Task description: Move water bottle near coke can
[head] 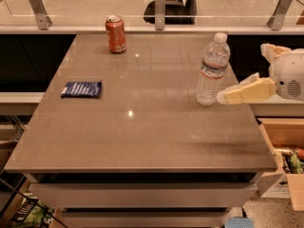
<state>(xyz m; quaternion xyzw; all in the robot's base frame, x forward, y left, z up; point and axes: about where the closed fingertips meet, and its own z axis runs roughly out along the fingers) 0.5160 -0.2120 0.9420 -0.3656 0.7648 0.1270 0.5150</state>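
The water bottle (211,70) stands upright near the table's right edge; it is clear and ribbed, with a white cap and a label band. The coke can (116,34), orange-red with a silver top, stands upright at the far left of the table, well apart from the bottle. My gripper (242,73) comes in from the right edge, just right of the bottle. It is open and empty. Its lower cream finger (244,92) points left, well above the bottle's base; the upper finger (273,51) sits farther back to the right.
A flat dark blue packet (81,89) lies on the left side of the grey table (142,127). A glass railing with metal posts (160,6) runs behind the table. An open cardboard box (285,151) sits on the floor to the right.
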